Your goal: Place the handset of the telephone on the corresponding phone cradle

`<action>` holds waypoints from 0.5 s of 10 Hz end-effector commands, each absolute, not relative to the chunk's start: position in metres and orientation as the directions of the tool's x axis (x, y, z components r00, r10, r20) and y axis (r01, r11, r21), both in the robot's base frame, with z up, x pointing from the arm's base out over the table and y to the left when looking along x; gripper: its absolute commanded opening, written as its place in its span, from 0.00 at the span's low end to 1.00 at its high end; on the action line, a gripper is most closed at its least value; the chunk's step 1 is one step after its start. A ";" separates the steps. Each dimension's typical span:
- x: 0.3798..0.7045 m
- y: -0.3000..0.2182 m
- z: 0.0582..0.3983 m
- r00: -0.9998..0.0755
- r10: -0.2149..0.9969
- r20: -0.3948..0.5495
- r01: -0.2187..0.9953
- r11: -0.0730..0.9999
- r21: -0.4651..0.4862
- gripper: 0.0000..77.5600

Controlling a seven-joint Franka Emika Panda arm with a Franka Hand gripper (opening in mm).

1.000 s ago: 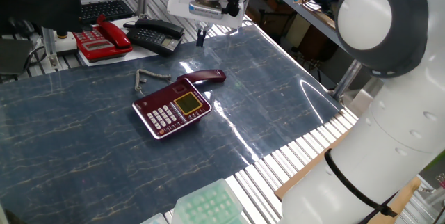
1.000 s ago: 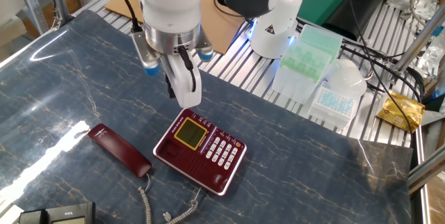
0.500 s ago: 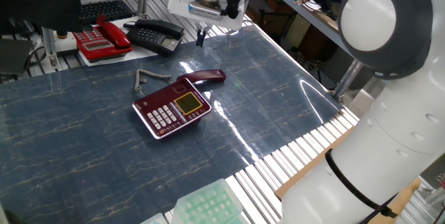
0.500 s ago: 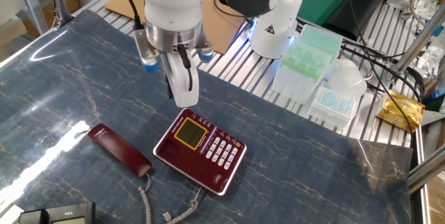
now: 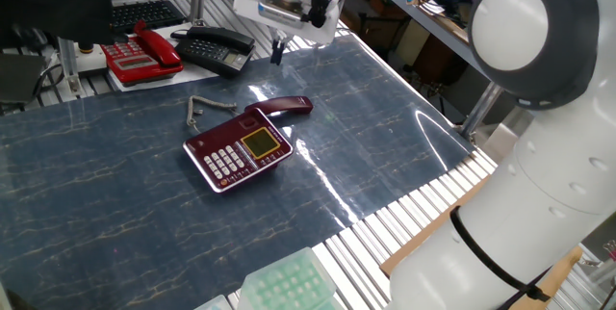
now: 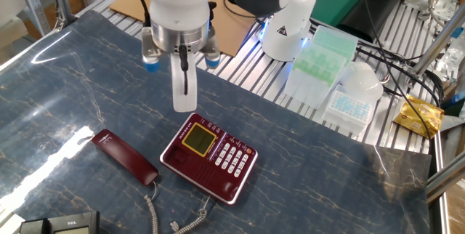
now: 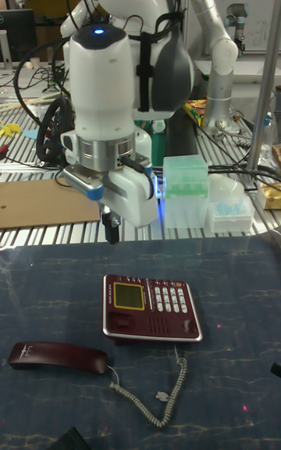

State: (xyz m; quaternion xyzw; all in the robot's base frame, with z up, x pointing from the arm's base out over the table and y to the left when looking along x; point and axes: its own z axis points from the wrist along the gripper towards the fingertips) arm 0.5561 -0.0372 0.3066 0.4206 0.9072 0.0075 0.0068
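Handset (image 6: 124, 156) is off the cradle, lying flat on the table (image 6: 327, 168) just beside the phone (image 6: 209, 158), at an angle to it; coiled cord (image 7: 160, 399) trails from one end toward the phone's front. Cradle (image 7: 151, 333) is empty, the long recess along the phone's edge opposite the yellow screen (image 6: 196, 140) side. Judging by that, nothing is picked yet and we're at the approach step.

Gripper (image 6: 184, 102) hangs above the table, well apart from both, holding nothing. Fingers (image 5: 278, 53) look close together, but I cannot tell for sure whether they're fully closed.

Next move calls for: spread fingers, shift over the handset's middle, align across its narrow width, descend and grasp. Then lift, rotate to match the cradle's long axis, and watch cord slack.

Bright red phone (image 5: 141, 51) and black phone (image 5: 213, 48) at the far edge are irrelevant.
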 end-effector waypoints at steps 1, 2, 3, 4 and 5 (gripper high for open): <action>0.557 -0.038 0.308 -0.641 0.767 -0.001 0.766 0.640 0.056 0.00; 0.557 -0.038 0.308 -0.641 0.767 0.000 0.766 0.640 0.055 0.00; 0.557 -0.038 0.308 -0.629 0.777 0.002 0.776 0.628 0.056 0.00; 0.557 -0.039 0.306 -0.613 0.790 -0.003 0.789 0.612 0.054 0.00; 0.559 -0.041 0.303 -0.604 0.797 -0.008 0.796 0.603 0.055 0.00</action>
